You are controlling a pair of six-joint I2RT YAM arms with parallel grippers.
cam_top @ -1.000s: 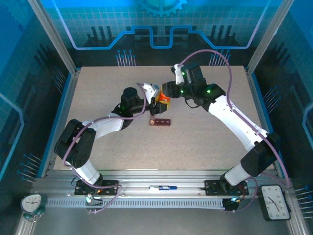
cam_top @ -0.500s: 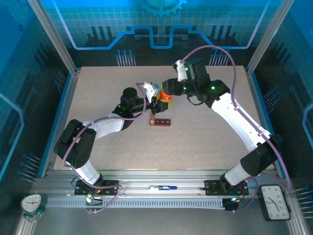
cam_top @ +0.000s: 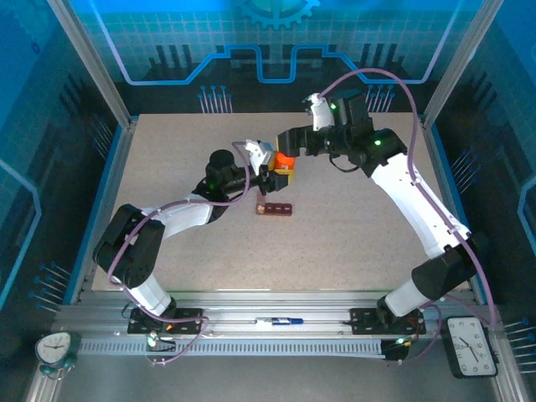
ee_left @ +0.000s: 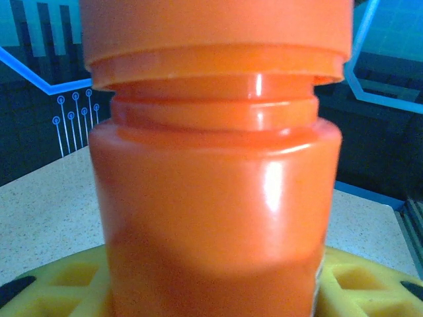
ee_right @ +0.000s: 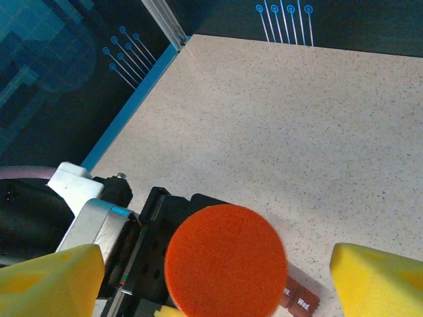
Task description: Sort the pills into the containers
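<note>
An orange pill bottle [ee_left: 215,211] stands upright well above the table, with my left gripper [cam_top: 272,173] shut on its body. Its yellow fingers [ee_left: 59,281] flank the base. The orange cap [ee_right: 225,261] sits on the bottle's neck, and the neck's ridges show below it. My right gripper [ee_right: 215,290] hovers over the cap, open, with its yellow fingers [ee_right: 377,277] wide apart and clear of it. The containers [cam_top: 275,208], a dark red-brown bar of little compartments, lie on the table just in front of the bottle and show at the lower edge [ee_right: 301,298] of the right wrist view. The pills are out of view.
The speckled beige table [cam_top: 352,234] has a blue rim along its left side [ee_right: 142,89]. Blue patterned walls enclose the cell. My left arm's black wrist body [ee_right: 132,238] lies right beside the bottle. Open tabletop stretches to the right and front.
My right gripper has opened from shut, let go of the cap and drawn up and back to the right. The left gripper and bottle have stayed put.
</note>
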